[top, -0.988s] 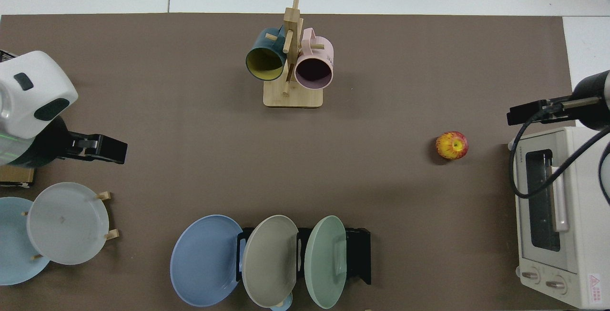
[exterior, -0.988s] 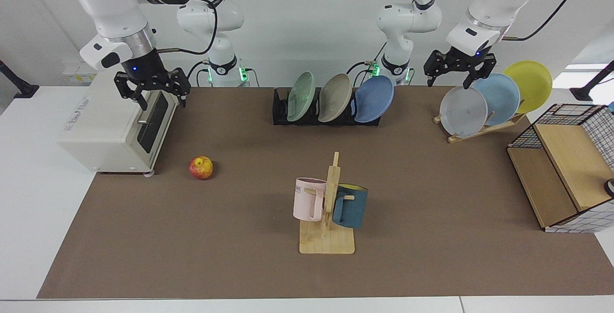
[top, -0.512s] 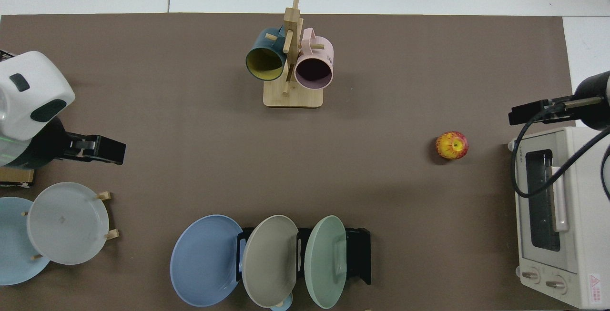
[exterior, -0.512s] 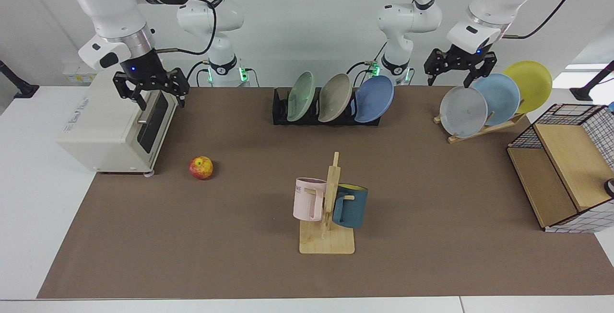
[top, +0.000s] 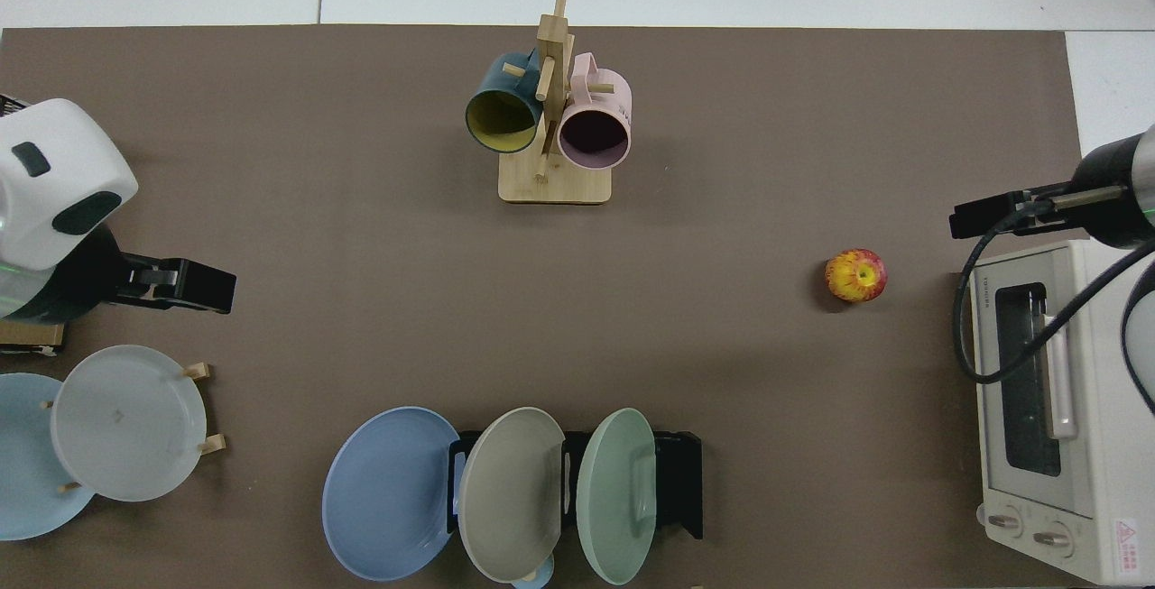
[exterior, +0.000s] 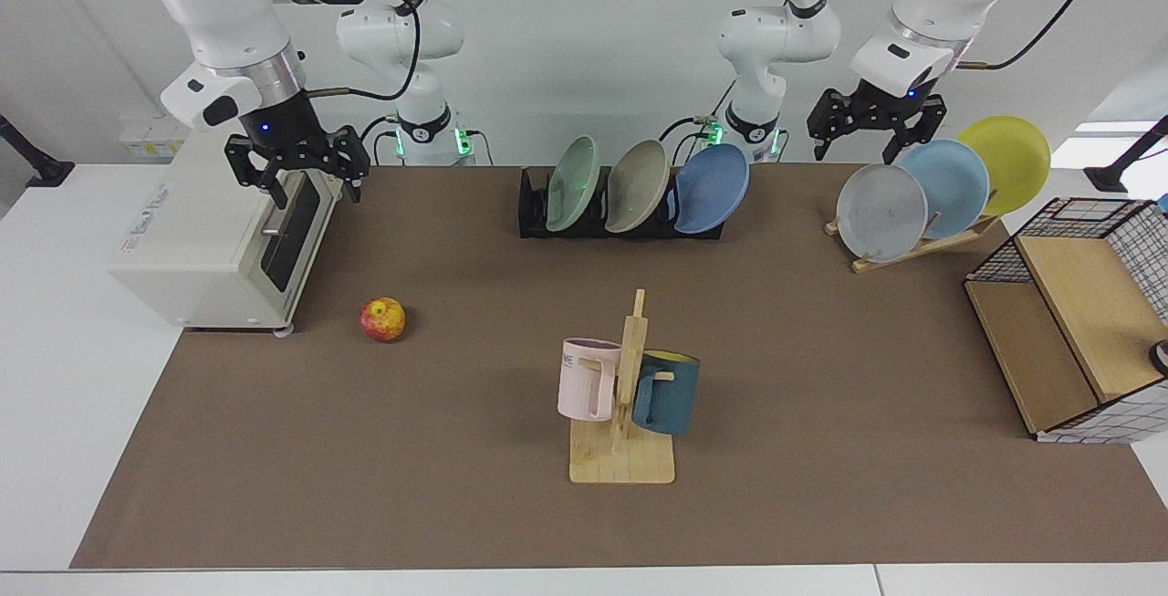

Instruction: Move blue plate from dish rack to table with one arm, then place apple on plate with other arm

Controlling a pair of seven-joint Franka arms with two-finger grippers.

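The blue plate [exterior: 716,190] [top: 388,494] leans in the end slot of the black dish rack [exterior: 534,208] [top: 681,481], beside a beige and a green plate. The apple [exterior: 382,319] [top: 855,275] lies on the brown mat of the table [exterior: 821,350], just in front of the toaster oven. My right gripper [exterior: 313,193] [top: 993,215] hovers open and empty above the oven's front, behind the apple. My left gripper [exterior: 853,147] [top: 194,282] hangs open and empty above the grey plate on the wooden stand, well to the side of the blue plate.
A toaster oven [exterior: 210,249] stands at the mat's edge by the right arm. A wooden mug tree [exterior: 625,395] with a pink and a dark blue mug stands mid-table. A wooden stand [exterior: 912,245] holds grey, sky-blue and yellow plates. A wire-and-wood shelf [exterior: 1068,331] lies beyond it.
My right gripper has barely moved and still hangs above the oven's front. My left gripper has risen slightly above the wooden stand. Plates and apple have not moved.
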